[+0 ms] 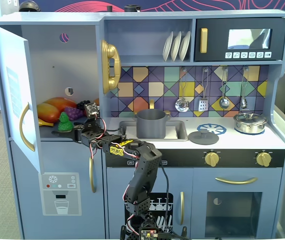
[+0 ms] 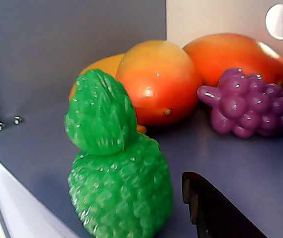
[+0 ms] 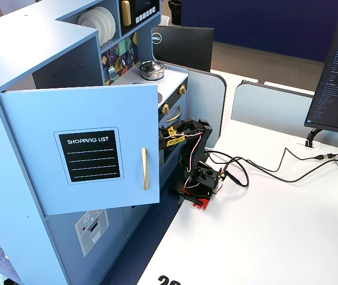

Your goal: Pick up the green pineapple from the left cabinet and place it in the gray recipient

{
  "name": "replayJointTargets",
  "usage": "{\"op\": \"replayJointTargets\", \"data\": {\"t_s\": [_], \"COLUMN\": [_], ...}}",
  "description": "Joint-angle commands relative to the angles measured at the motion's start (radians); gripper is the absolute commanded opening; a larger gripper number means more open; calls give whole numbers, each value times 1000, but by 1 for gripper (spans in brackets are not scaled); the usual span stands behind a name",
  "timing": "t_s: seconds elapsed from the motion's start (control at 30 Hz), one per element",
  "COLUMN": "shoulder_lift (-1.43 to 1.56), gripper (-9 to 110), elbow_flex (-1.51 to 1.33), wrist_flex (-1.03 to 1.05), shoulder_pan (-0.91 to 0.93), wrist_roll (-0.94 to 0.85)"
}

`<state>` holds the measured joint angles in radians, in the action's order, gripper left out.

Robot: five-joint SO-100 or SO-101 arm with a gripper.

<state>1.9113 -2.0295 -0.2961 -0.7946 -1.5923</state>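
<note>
The green pineapple stands upright at the front edge of the shelf in the left cabinet, whose door is swung open. In the wrist view the pineapple fills the lower middle. My gripper reaches into the cabinet at the pineapple's base and looks open. One dark finger shows just right of the fruit with a small gap; the other finger is out of view. The gray recipient, a dark gray pot, sits in the sink to the right.
Orange mangoes and a purple grape bunch lie behind the pineapple. A gold phone hangs on the cabinet's right wall. A silver lidded pot and a loose gray lid are on the counter. The open door hides the gripper from the side.
</note>
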Motion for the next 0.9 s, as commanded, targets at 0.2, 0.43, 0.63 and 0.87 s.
{"op": "replayJointTargets", "data": {"t_s": [0.2,0.43,0.63,0.87], "shoulder_lift": [-172,-244,-158,281], "gripper": [48,0,0,0], "elbow_flex": [242,322,376,230], "wrist_flex": [-57,-64,40,448], "shoulder_pan": [26,32,-41,-183], "wrist_roll": [-2,-46,-32,-133]}}
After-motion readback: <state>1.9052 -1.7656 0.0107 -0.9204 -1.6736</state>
